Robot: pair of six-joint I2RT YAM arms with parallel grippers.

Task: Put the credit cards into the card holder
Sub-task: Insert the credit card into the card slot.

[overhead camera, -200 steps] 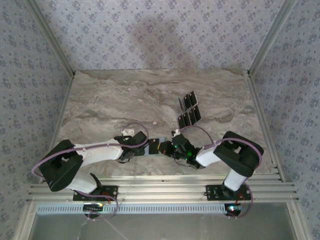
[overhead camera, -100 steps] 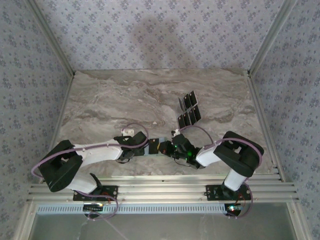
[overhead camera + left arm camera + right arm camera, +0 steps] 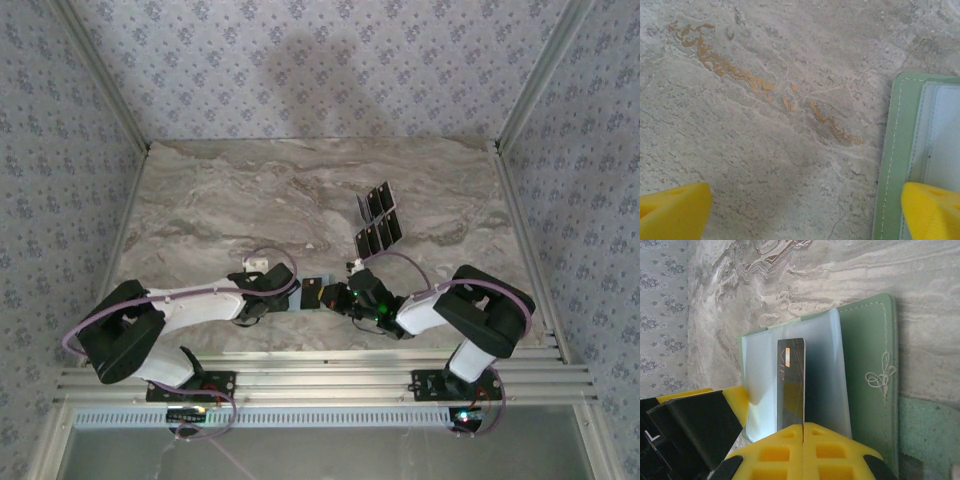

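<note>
My right gripper is shut on a black credit card, which stands on edge over the pale inner sleeve of the open green card holder. In the top view the card sits between the two grippers, with the right gripper just to its right. The left gripper is open wide; one yellow fingertip rests on the card holder's edge and the other lies on bare marble. That fingertip also touches the sleeve in the right wrist view. Several more credit cards lie fanned farther back on the table.
The marble table is boxed in by patterned walls and an aluminium frame. Rails run along the near edge by the arm bases. A green flap of the card holder lies beside it.
The right arm has shifted slightly and the held card now shows as a dark rectangle over the card holder in the top view. The left arm has stayed put.
</note>
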